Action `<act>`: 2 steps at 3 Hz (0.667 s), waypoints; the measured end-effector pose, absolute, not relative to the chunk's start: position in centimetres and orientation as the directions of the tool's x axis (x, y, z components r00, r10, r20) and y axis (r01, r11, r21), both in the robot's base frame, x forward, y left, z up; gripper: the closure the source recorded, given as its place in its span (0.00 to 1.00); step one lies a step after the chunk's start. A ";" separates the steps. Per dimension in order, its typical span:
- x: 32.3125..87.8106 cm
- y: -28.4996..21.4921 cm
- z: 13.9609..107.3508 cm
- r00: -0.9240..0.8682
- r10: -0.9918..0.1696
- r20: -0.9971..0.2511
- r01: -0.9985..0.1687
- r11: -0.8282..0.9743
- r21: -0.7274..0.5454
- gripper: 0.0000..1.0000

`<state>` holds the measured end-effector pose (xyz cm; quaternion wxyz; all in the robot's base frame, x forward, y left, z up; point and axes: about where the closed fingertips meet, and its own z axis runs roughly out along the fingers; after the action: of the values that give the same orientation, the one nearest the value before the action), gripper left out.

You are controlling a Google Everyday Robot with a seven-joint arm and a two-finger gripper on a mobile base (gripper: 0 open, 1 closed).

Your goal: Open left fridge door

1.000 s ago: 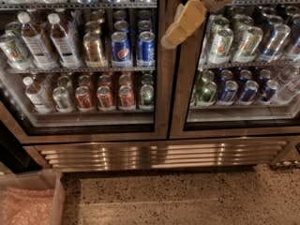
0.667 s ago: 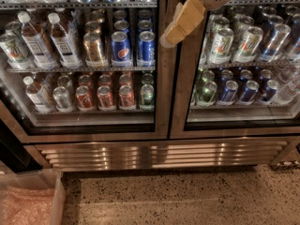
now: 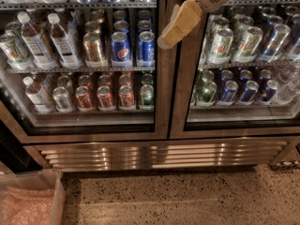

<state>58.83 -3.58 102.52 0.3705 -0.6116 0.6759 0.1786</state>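
The fridge [image 3: 159,156] fills the view, with a ribbed steel grille along its base. The left fridge door [image 3: 161,102] is shut; white-capped bottles, blue Pepsi cans and red cans show through its glass. My gripper [image 3: 177,25] comes in from the top right. It hangs tilted down and left in front of the steel strip where the two doors meet, near the left door's right edge at upper-shelf height. Whether it touches the door frame cannot be told.
The matching right glass door [image 3: 243,121] shows green-and-white cans and dark blue cans and is shut. A translucent plastic bin [image 3: 54,191] with pinkish contents stands on the speckled floor [image 3: 178,196] at the bottom left, in front of the left door.
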 end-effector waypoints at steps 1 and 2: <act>58.8 -3.8 102.5 0.023 -0.694 -0.720 -0.959 0.188 -0.212 0.00; 58.8 -3.8 102.5 0.028 -0.687 -0.726 -0.961 0.181 -0.208 0.00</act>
<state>58.79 -3.82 102.47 0.3719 -0.6130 0.6723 0.1840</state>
